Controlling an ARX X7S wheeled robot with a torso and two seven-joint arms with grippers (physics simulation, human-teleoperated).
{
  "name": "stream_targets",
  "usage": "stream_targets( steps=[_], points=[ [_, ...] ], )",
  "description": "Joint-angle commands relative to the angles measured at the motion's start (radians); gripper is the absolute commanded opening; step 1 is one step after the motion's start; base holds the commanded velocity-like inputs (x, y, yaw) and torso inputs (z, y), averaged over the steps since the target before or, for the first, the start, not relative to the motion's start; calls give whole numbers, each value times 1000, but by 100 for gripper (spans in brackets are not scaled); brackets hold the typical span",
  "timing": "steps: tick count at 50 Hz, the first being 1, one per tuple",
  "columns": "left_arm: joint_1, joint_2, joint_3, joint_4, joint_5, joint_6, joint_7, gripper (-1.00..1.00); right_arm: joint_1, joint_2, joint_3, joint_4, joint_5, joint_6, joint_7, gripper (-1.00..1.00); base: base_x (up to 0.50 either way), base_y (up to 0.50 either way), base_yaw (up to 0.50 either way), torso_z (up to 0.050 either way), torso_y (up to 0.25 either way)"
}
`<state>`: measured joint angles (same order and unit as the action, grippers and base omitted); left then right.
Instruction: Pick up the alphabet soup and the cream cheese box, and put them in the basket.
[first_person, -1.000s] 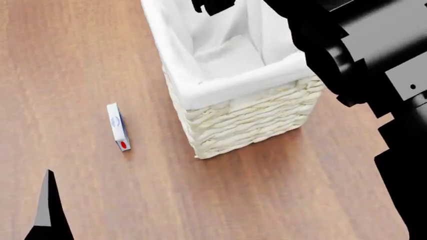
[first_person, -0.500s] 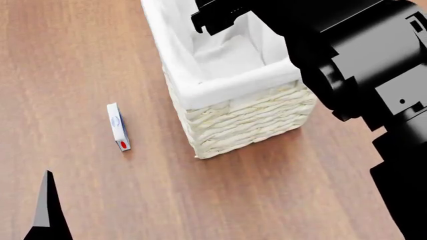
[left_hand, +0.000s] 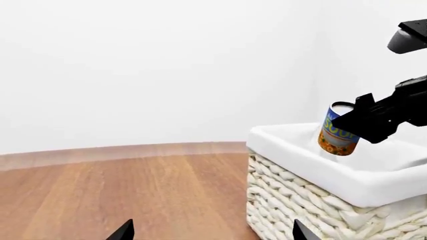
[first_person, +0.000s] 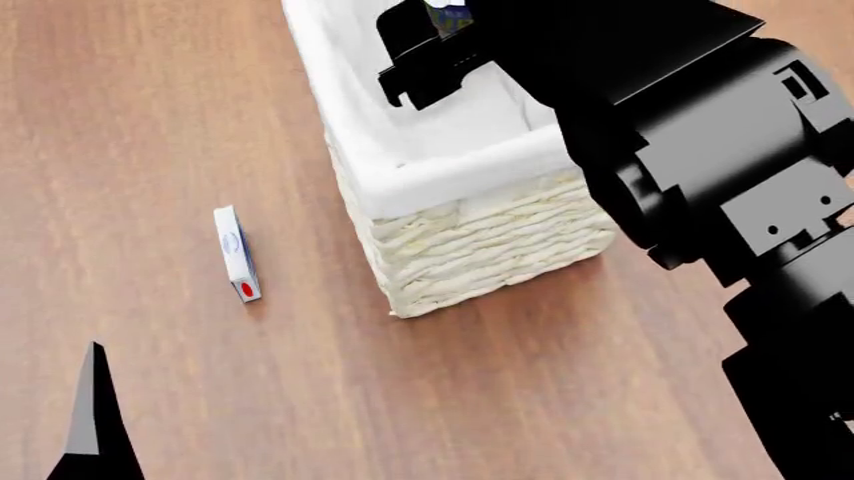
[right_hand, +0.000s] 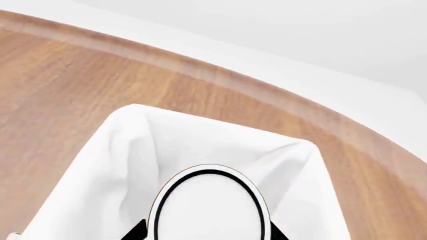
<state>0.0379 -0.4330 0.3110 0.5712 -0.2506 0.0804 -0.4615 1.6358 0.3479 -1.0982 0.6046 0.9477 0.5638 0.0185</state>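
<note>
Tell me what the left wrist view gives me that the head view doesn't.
Only the left wrist view shows the alphabet soup side-on, gripped by the right claw above the basket opening. Only the head view shows the cream cheese box lying on the wooden table, apart from the basket and clear of the left claw. Both show the basket's white liner and woven wall, and the right arm reaching over it.

Head looks steeply down; all views share the basket (first_person: 467, 240).

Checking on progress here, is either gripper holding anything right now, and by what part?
The right gripper holds the alphabet soup by its side, above the basket. The left gripper holds nothing.
</note>
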Motion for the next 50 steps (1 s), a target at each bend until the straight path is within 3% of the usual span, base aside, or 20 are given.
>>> stream_targets(
  steps=[1, 24, 25, 50],
  points=[
    [0, 0, 4, -3, -1, 2, -1, 100, -9, -4, 4, -6, -47, -9, -17, -100, 0, 0, 0, 0, 0],
    [1, -6, 6, 5, 1, 2, -7, 100, -14, 10, -4, -26, -58, -7, -14, -100, 0, 0, 0, 0, 1],
    [0, -7, 6, 8, 0, 0, -8, 100, -14, 8, -6, -21, -61, -8, -13, 100, 0, 0, 0, 0, 0],
    [-2, -7, 15, 4, 6, 0, -12, 100, -27, 33, -12, -80, -76, -11, 16, 100, 0, 0, 0, 0, 0]
  ],
)
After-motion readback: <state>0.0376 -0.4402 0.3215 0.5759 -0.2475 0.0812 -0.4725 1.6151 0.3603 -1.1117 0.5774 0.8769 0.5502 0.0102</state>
